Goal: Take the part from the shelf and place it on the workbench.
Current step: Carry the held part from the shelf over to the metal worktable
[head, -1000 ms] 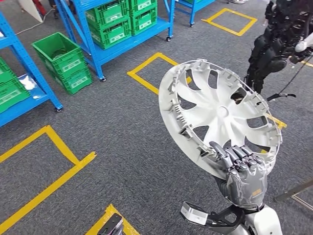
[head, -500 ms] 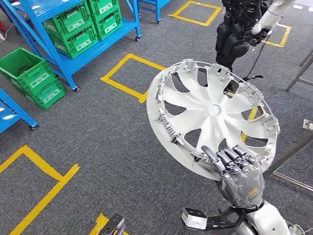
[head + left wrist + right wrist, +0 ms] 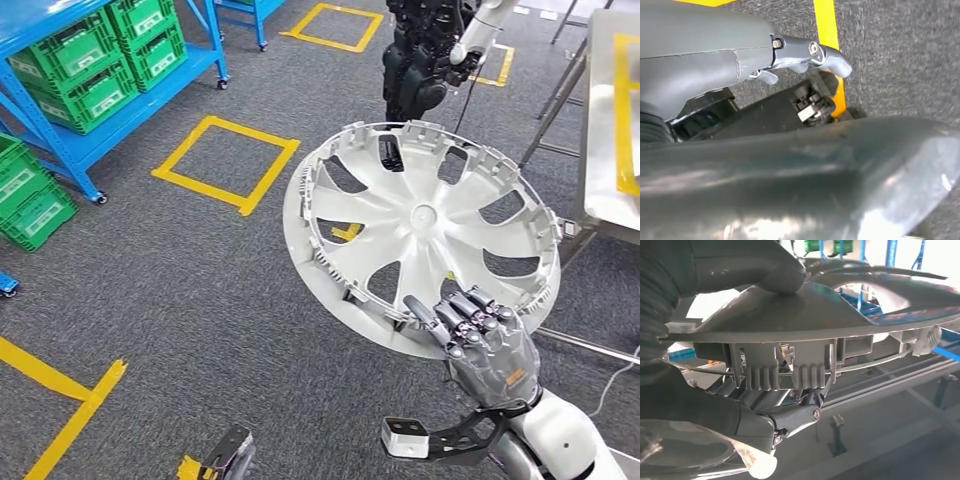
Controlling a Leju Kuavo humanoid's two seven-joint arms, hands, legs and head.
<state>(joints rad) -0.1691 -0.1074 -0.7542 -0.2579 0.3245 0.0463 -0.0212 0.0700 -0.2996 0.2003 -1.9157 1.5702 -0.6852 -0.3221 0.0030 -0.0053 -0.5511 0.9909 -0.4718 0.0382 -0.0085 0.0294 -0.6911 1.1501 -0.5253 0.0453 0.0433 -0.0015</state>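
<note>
The part is a silver-white wheel cover, held tilted above the carpet with its ribbed inner side facing me. My right hand grips its near rim from below. In the right wrist view the thumb presses on one face of the wheel cover, and the fingers curl under the rim clips. The metal workbench, marked with yellow tape, stands at the far right. My left hand hangs low over the floor with a finger stretched out and nothing in it.
A blue shelf with green crates stands at the far left. A dark robot is straight ahead beyond the wheel cover. Yellow tape squares mark the grey carpet. Thin metal bench legs slant down at the right.
The camera has swung right: the shelves and crates slid left and the workbench came into view at the right. The wheel cover stays in my right hand.
</note>
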